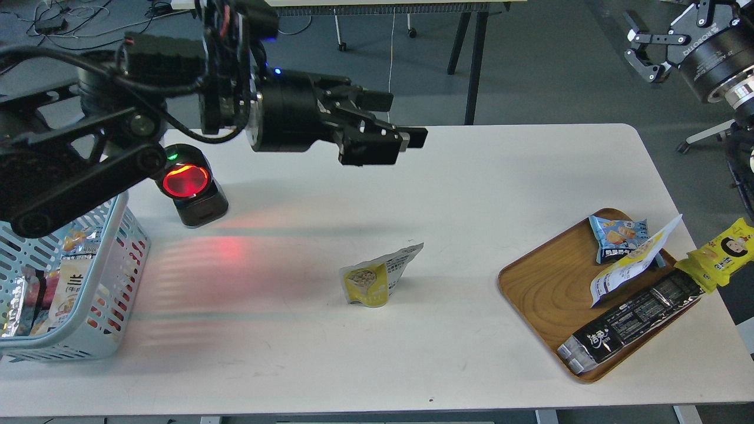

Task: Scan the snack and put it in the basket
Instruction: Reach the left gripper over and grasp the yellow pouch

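Note:
The snack (372, 281), a small stand-up pouch with a yellow front and a round bean picture, stands alone at the table's middle. The pale blue slotted basket (121, 215) sits at the left edge and holds several packs. My left gripper (407, 119) is open and empty. It hovers high over the back middle of the table, above and behind the snack and pointing right. My right gripper (641, 50) is at the top right corner, off the table, with its fingers spread and empty.
A black scanner (189, 184) with a glowing red window stands right of the basket and casts red light on the table. A wooden tray (545, 288) at the right holds a blue pack, a flat white-and-yellow pouch and a black pack. A yellow cartoon-face packet (726, 250) lies beside it.

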Available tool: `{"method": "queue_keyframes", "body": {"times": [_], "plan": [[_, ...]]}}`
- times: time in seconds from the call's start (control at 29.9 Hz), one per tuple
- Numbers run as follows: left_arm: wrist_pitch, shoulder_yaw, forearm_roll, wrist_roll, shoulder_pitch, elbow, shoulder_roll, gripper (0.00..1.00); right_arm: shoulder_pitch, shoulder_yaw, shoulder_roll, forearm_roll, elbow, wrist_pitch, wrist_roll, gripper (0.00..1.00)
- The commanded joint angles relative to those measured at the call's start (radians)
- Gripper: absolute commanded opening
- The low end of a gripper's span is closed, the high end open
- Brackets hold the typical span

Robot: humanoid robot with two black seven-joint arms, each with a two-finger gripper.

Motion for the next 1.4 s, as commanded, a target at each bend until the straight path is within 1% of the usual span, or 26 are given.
{"method": "queue_keyframes", "body": {"times": [0.0,0.07,0.1,0.13,0.2,0.3,0.47,0.57,0.67,0.73,0.9,1.07,1.24,1.27,1.34,1.37], "plan": [[0.002,0.100,0.222,-0.002,0.002,-0.042,-0.030,0.85,-0.069,0.079,0.108,0.025,-0.082,0.002,-0.001,0.99],[0.002,0.141,0.308,-0.001,0.010,-0.054,-0.035,0.85,-0.096,0.113,0.150,0.025,-0.115,0.000,-0.053,0.99],[0.002,0.161,0.341,-0.001,0.016,-0.054,-0.036,0.85,-0.105,0.132,0.157,0.025,-0.128,-0.003,-0.073,0.99],[0.001,0.176,0.371,0.001,0.016,-0.053,-0.039,0.85,-0.114,0.152,0.165,0.025,-0.135,-0.008,-0.082,0.99],[0.001,0.193,0.429,0.001,0.016,-0.048,-0.048,0.85,-0.134,0.184,0.188,0.025,-0.137,-0.011,-0.084,0.99],[-0.002,0.196,0.440,-0.001,0.025,-0.045,-0.050,0.85,-0.146,0.209,0.216,0.023,-0.135,-0.012,-0.085,0.99],[-0.002,0.199,0.440,0.002,0.068,-0.045,-0.050,0.85,-0.142,0.210,0.214,0.021,-0.135,-0.011,-0.088,0.99],[-0.002,0.195,0.440,0.005,0.085,-0.045,-0.053,0.83,-0.136,0.210,0.216,0.020,-0.131,-0.011,-0.090,0.99],[-0.002,0.192,0.440,0.007,0.085,-0.039,-0.068,0.76,-0.134,0.210,0.216,0.017,-0.128,-0.011,-0.090,0.99],[-0.002,0.189,0.440,0.007,0.087,-0.030,-0.070,0.69,-0.132,0.210,0.216,0.017,-0.128,-0.011,-0.091,0.99],[-0.002,0.189,0.440,0.005,0.088,-0.016,-0.070,0.59,-0.120,0.218,0.216,0.017,-0.135,-0.011,-0.104,0.99],[-0.002,0.199,0.440,0.002,0.087,-0.014,-0.070,0.43,-0.120,0.245,0.216,0.017,-0.135,-0.009,-0.104,0.99],[-0.002,0.201,0.440,0.005,0.101,-0.016,-0.070,0.41,-0.117,0.244,0.213,0.015,-0.135,-0.005,-0.104,0.99],[-0.002,0.199,0.440,0.005,0.104,-0.016,-0.071,0.39,-0.117,0.244,0.211,0.015,-0.135,-0.005,-0.104,0.99],[-0.002,0.201,0.440,0.005,0.105,-0.016,-0.070,0.31,-0.117,0.244,0.208,0.015,-0.135,-0.005,-0.104,0.99],[-0.002,0.201,0.440,0.004,0.105,-0.016,-0.070,0.25,-0.117,0.244,0.207,0.015,-0.135,-0.005,-0.104,0.99]]}}
